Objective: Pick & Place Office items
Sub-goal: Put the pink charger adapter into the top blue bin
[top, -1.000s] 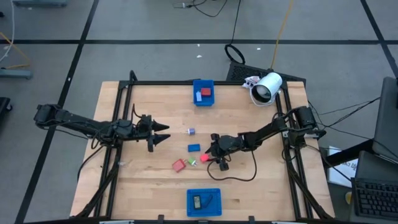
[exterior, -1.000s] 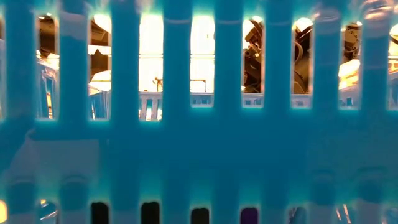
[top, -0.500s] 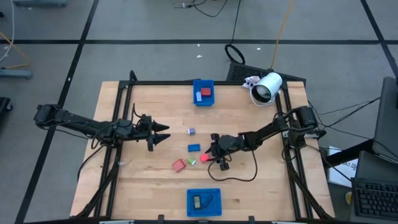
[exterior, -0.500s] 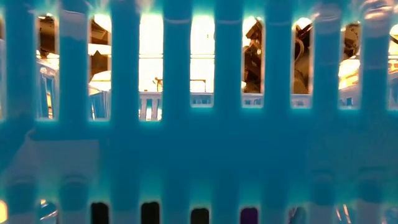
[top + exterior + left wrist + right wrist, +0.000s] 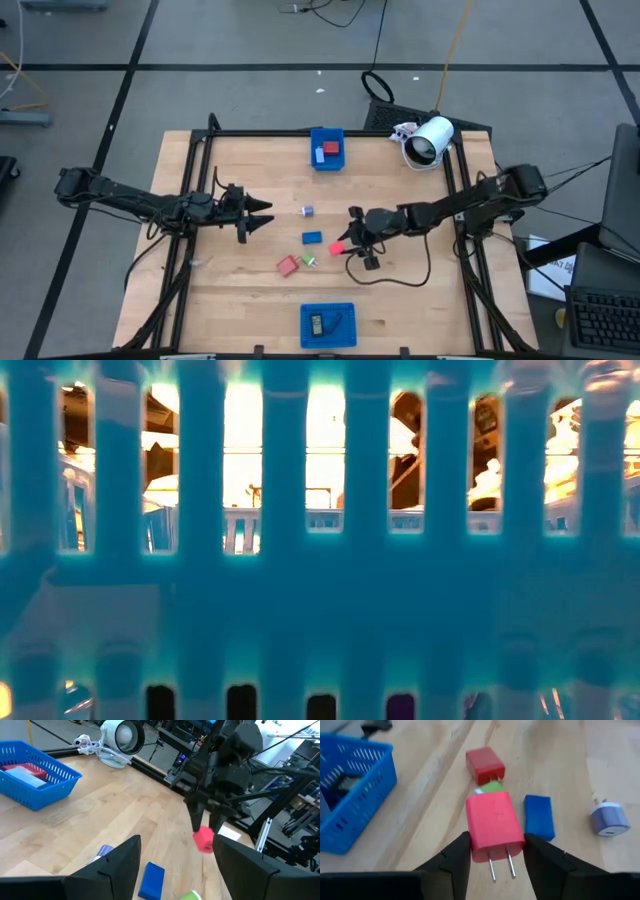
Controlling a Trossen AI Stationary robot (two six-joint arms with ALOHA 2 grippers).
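My right gripper [image 5: 343, 245] [image 5: 496, 845] is shut on a red plug block [image 5: 494, 825] with two metal prongs, over the table's middle. On the wood near it lie a second red block [image 5: 485, 765] [image 5: 288, 265], a green bit [image 5: 491, 786], a blue block [image 5: 539, 816] [image 5: 312, 237] and a purple cube [image 5: 610, 818] [image 5: 307, 211]. My left gripper [image 5: 268, 214] [image 5: 177, 845] waits open to the left of these pieces, pointing toward them. The low view shows only the blue slatted wall [image 5: 320, 610] of a tray. My right gripper pinches the red plug block between its two fingers, one on each long side [image 5: 472, 835]. Its pronged end [image 5: 500, 865] points back toward the wrist. In the left wrist view the fingers [image 5: 197, 815] come down from above, and the block [image 5: 203, 840] hangs below them, clear of the table.
A blue tray [image 5: 326, 148] with a red and a white piece stands at the far edge. Another blue tray [image 5: 328, 325] holding dark pieces stands at the near edge. A white cylindrical device [image 5: 430, 140] sits at the far right corner. A black cable [image 5: 395, 285] loops near my right arm.
My right gripper has risen and moved a little toward the table's right and far side, carrying the red plug block up off the wood beside the green bit. Its arm has swung out to the right. The other pieces have stayed put.
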